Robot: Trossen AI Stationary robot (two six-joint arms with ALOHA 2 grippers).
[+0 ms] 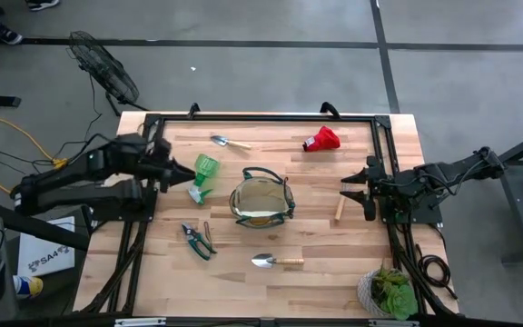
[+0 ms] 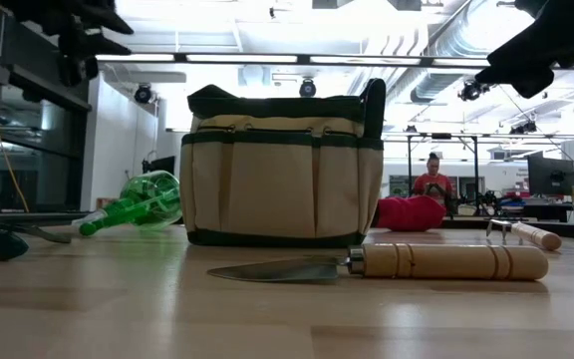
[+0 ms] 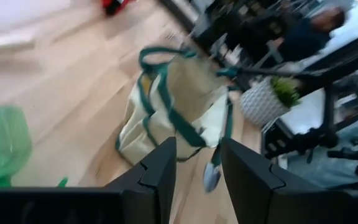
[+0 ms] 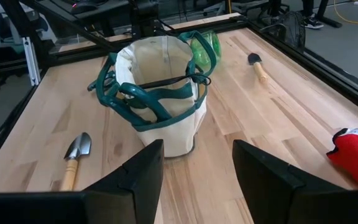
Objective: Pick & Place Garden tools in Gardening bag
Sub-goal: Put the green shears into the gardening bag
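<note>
The khaki gardening bag [image 1: 261,200] with dark green trim stands upright on its base at the table's middle, mouth open. Around it lie the garden tools. These are a trowel [image 1: 230,142] at the far side, a trowel [image 1: 277,262] at the near side, dark-handled shears [image 1: 198,240], a wooden-handled tool [image 1: 340,207], a bright green piece [image 1: 203,177] and a red piece [image 1: 321,139]. My left gripper [image 3: 197,168] hangs open above the table, left of the bag and beside the green piece. My right gripper [image 4: 197,171] hangs open to the right of the bag. Neither holds anything.
A leafy plant in a pale pot [image 1: 387,291] stands at the table's near right corner. A dark frame [image 1: 261,118] runs along the far edge and both sides of the table. Bare wood shows between the bag and the near edge. A person [image 2: 432,179] sits far off in the room.
</note>
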